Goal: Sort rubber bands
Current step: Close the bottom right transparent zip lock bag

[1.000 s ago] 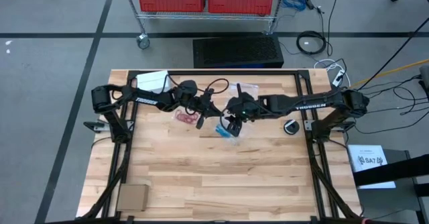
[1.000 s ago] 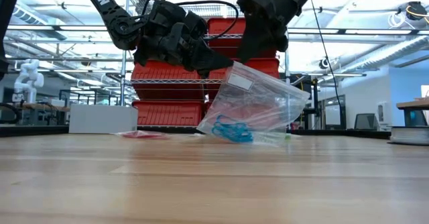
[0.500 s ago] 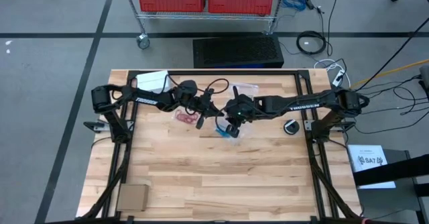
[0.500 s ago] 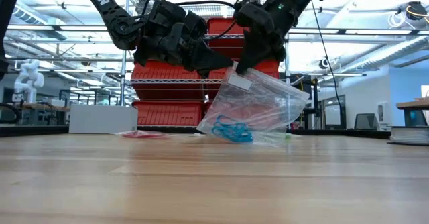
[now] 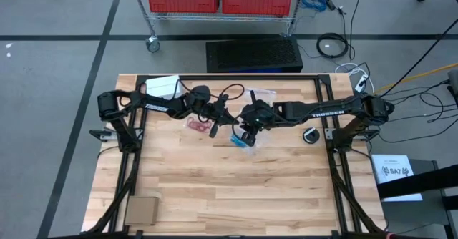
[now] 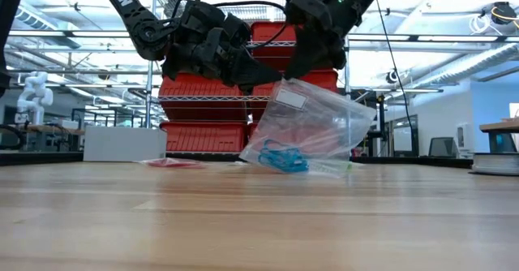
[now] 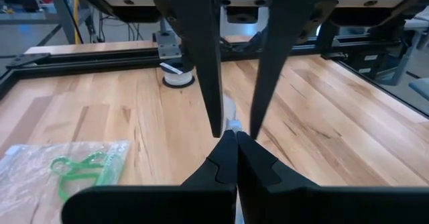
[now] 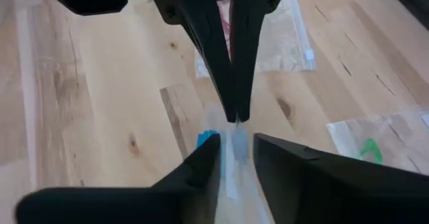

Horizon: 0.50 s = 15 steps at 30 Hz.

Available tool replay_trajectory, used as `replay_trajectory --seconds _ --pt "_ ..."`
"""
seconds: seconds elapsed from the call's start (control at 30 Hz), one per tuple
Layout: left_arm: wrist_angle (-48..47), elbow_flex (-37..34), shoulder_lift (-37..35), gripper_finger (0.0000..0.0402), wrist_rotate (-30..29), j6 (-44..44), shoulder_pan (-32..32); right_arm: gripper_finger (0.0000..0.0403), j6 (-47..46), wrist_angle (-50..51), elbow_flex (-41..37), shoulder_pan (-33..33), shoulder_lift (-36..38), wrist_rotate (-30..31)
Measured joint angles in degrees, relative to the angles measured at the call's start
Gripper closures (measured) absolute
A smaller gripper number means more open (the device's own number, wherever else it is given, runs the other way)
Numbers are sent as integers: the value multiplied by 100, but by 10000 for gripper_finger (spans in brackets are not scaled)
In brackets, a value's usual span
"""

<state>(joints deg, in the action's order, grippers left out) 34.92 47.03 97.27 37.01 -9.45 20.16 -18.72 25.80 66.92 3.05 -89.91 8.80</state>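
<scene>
A clear plastic bag (image 6: 316, 125) with blue rubber bands (image 6: 281, 157) in its lower end stands tilted at mid-table, that end on the wood. My left gripper (image 5: 217, 122) is shut on its top edge. My right gripper (image 5: 247, 133) hovers at the same edge, open, a finger on either side of the lip (image 8: 238, 142); I cannot tell whether it touches. A flat bag with red bands (image 5: 195, 124) lies under the left arm. A bag with green bands (image 7: 80, 170) lies near the far edge. My left gripper pinches the bag's top edge (image 7: 233, 125) between its two shut fingers, only at their free ends. The fingers come almost level from the table's left. The bag hangs slanting below them, its lower end with the blue bands (image 5: 242, 140) on the table.
A small round roll (image 5: 310, 136) sits by the right arm's base. A white box (image 5: 163, 86) lies at the far left and a cardboard piece (image 5: 141, 210) at the near left corner. A black frame rail (image 5: 236, 77) runs along the far edge.
My right gripper has dipped to the bag's top edge and come up a little again. The bag and my left gripper have kept still.
</scene>
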Motion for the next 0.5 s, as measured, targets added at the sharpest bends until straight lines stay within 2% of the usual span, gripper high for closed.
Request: replay_trajectory --seconds 0.17,0.27,0.37,0.5 --pt "4 0 0 402 0 0 0 295 -4 -16 0 -1 3 -47" --pt "10 -1 0 402 0 0 0 288 31 -24 0 2 3 -157" --pt "11 0 0 402 0 0 0 300 57 -67 0 36 3 -168" --pt "11 0 0 402 -1 0 0 340 120 -62 0 81 3 -162"
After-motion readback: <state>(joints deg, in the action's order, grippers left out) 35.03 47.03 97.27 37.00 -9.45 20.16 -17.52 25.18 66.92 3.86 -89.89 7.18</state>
